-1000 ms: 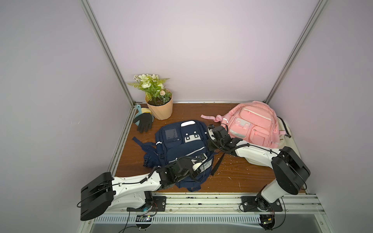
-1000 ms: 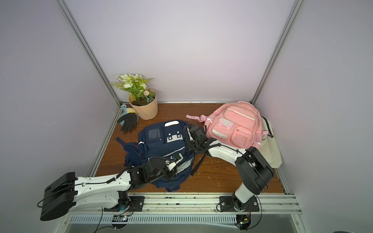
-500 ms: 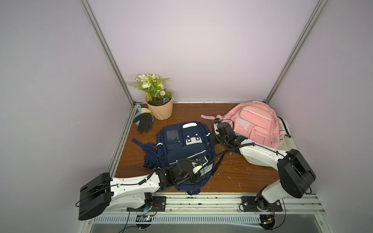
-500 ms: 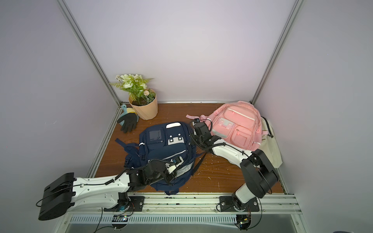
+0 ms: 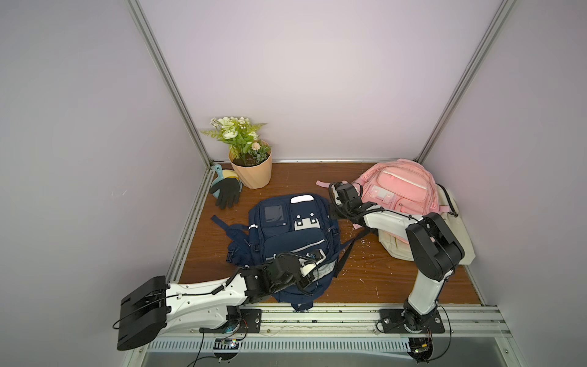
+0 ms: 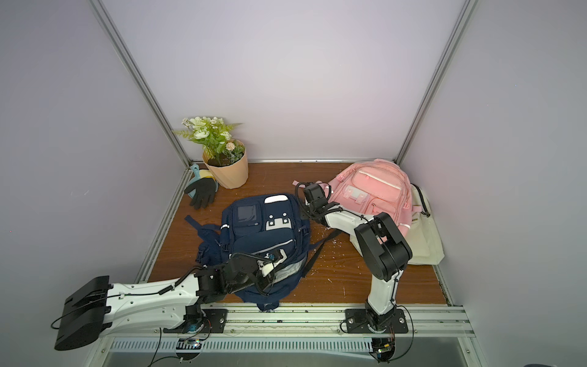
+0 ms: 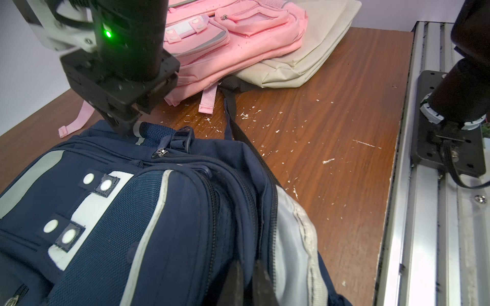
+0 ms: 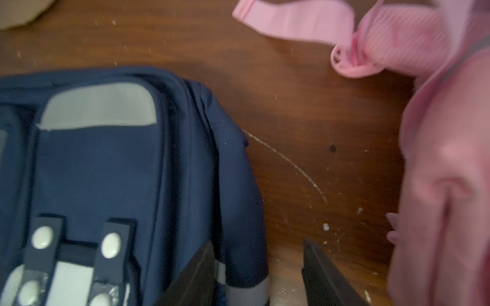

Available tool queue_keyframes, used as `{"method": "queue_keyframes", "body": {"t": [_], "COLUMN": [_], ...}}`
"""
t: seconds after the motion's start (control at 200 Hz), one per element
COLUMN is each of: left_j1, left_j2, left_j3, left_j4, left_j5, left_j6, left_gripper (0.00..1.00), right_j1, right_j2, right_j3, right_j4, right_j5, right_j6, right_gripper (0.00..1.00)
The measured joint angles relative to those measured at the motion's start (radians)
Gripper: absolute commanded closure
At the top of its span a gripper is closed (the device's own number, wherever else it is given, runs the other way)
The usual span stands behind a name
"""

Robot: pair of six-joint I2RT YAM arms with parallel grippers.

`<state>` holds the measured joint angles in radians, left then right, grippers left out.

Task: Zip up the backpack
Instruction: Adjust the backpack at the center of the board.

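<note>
One navy backpack [image 5: 292,235] lies flat on the counter [image 5: 381,276], just beside the pink backpack [image 5: 403,187]. At its end away from the pink backpack, the left gripper [image 7: 249,280] has its fingers [image 7: 236,283] pressed together, pinching the zip edge. Between both bags the right gripper [image 8: 257,246] hovers, fingers [image 8: 323,273] spread, one over the navy corner.

Pink backpack [image 5: 403,187], potted flowers [image 5: 251,171], black glove [image 5: 227,193]
</note>
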<state>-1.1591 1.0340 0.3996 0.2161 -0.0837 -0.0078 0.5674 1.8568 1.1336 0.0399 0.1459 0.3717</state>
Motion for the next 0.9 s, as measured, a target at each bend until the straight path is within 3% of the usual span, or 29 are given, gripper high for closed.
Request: {"method": "queue_keyframes", "body": {"t": [0.085, 0.22, 0.335, 0.691, 0.901], "left_j1": [0.000, -0.002, -0.010, -0.017, 0.050], "left_j2": [-0.007, -0.038, -0.071, -0.114, -0.101], "left_j3": [-0.008, -0.030, -0.041, -0.042, -0.024], "left_j4": [-0.003, -0.007, -0.018, -0.026, 0.014], "left_j5": [-0.011, -0.052, -0.114, -0.300, -0.335], "left_j6": [-0.003, -0.015, -0.025, -0.048, -0.055], "left_gripper": [1.00, 1.00, 1.00, 1.00, 1.00], "right_j1": [0.000, 0.000, 0.001, 0.000, 0.005], "right_j2": [0.026, 0.026, -0.004, -0.333, -0.566], "right_j3": [0.001, -0.001, -0.024, -0.117, -0.128], "right_j4": [0.001, 0.019, 0.035, -0.055, -0.192], "right_j5": [-0.029, -0.073, -0.065, 0.114, 0.257], "right_j6": [0.007, 0.027, 0.050, 0.101, 0.150], "right_gripper": [0.51, 0.83, 1.00, 1.00, 1.00]}}
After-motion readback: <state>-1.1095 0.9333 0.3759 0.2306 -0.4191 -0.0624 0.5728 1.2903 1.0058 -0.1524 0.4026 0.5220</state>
